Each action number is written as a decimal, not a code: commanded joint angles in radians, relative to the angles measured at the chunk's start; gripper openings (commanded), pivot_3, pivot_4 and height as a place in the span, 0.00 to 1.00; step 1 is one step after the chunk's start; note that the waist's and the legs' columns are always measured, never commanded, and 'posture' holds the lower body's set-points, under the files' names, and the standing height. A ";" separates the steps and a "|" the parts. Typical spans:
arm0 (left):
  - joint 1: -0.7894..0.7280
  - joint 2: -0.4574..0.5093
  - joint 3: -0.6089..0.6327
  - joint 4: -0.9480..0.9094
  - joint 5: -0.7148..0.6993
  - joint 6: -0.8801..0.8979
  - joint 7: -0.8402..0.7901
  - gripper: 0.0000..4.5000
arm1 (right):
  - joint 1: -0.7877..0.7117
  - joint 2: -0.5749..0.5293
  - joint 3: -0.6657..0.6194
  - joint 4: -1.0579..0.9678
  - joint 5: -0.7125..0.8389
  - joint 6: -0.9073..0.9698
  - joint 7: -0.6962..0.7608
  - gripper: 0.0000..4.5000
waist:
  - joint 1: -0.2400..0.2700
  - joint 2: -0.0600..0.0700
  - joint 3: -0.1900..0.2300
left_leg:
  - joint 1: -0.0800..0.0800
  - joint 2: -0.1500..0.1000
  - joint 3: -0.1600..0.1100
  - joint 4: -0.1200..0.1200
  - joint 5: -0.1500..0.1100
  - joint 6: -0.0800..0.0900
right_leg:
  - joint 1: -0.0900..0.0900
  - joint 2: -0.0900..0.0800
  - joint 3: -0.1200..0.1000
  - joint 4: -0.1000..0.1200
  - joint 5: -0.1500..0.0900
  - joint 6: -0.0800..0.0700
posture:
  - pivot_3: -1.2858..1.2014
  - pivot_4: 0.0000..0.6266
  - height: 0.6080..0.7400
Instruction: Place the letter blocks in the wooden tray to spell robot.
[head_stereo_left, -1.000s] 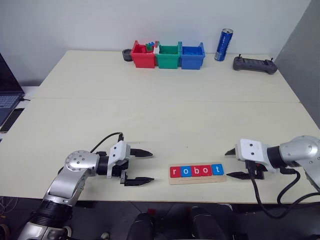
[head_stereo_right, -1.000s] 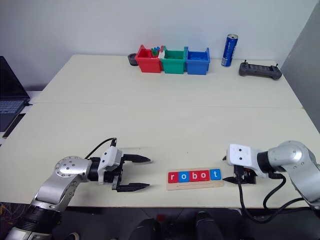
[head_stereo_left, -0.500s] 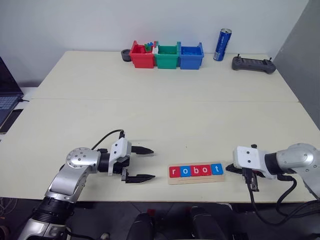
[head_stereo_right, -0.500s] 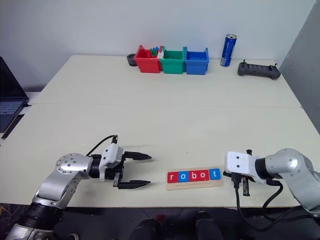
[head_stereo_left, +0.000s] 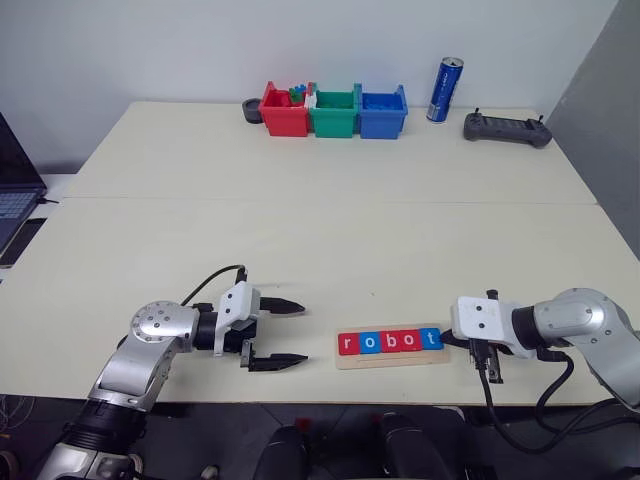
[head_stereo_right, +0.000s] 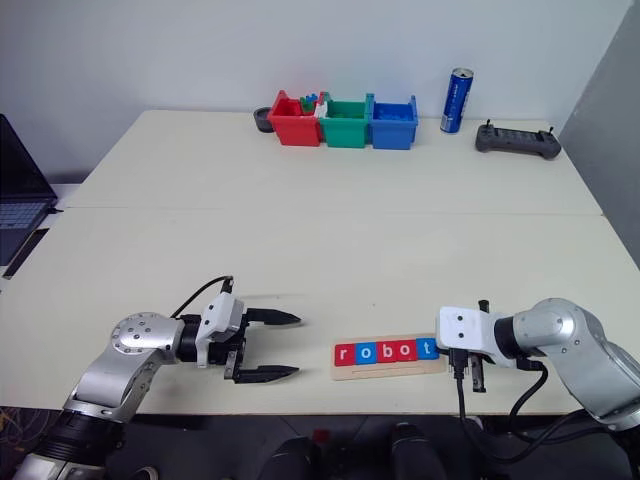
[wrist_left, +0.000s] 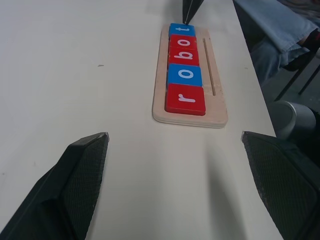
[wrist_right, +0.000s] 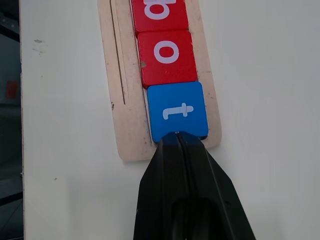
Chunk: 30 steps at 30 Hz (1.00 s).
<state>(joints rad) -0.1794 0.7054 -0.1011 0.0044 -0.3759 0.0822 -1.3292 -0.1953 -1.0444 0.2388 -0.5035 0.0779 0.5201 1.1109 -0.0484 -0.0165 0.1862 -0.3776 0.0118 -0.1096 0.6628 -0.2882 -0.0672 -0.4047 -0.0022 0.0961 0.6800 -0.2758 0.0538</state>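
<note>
The wooden tray (head_stereo_left: 392, 359) lies near the table's front edge, between my two grippers. Its slot holds the letter blocks in a row: red r (head_stereo_left: 348, 344), blue o (head_stereo_left: 370, 343), red b (head_stereo_left: 391, 342), red o (head_stereo_left: 411, 341) and blue t (head_stereo_left: 431, 339). My right gripper (wrist_right: 177, 134) is shut with nothing in it, and its tips touch the outer edge of the blue t (wrist_right: 177, 111) at the tray's right end. My left gripper (head_stereo_left: 304, 331) stands open and empty, a short way left of the tray (wrist_left: 216, 107) and pointing at it.
At the table's far edge stand a red bin (head_stereo_left: 284, 110), a green bin (head_stereo_left: 333, 112) and a blue bin (head_stereo_left: 384, 112), with a blue can (head_stereo_left: 446, 89) and a black controller (head_stereo_left: 506, 128) to their right. A laptop (head_stereo_left: 12, 190) sits off the left edge.
My right gripper has shut and moved left and down, bringing its tips against the end of the blue t block. The left arm has stayed still.
</note>
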 joint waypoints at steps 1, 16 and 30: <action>0.000 0.000 0.016 0.003 -0.003 -0.027 -0.009 1.00 | -0.014 0.002 -0.001 -0.015 -0.010 -0.003 -0.001 0.00 | 0.000 0.000 0.000 | 0.000 0.000 0.000 0.000 0.000 0.000 | 0.000 0.000 0.000 0.000 0.000 0.000 | 0.52 0.24 1.00; -0.017 0.049 0.028 -0.081 -0.030 0.061 -0.021 1.00 | 0.048 -0.066 -0.264 -0.066 0.249 0.044 0.105 0.55 | 0.000 0.000 0.000 | 0.000 0.000 0.000 0.000 0.000 0.000 | 0.000 0.000 0.000 0.000 0.000 0.000 | 0.52 0.24 1.00; 0.009 0.109 0.070 -0.145 -0.032 0.070 -0.022 1.00 | 0.061 -0.093 -0.309 -0.071 0.329 0.058 0.109 1.00 | 0.000 0.000 0.000 | 0.000 0.000 0.000 0.000 0.000 0.000 | 0.000 0.000 0.000 0.000 0.000 0.000 | 0.52 0.24 1.00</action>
<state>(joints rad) -0.1620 0.8026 -0.0574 -0.1165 -0.3947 0.1705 -1.3439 -0.1346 -1.1253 -0.0368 -0.5483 0.3869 0.5785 1.2197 -0.0479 -0.0165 0.1862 -0.3777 0.0119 -0.1094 0.6628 -0.2882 -0.0671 -0.4047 -0.0022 0.0962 0.6800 -0.2759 0.0539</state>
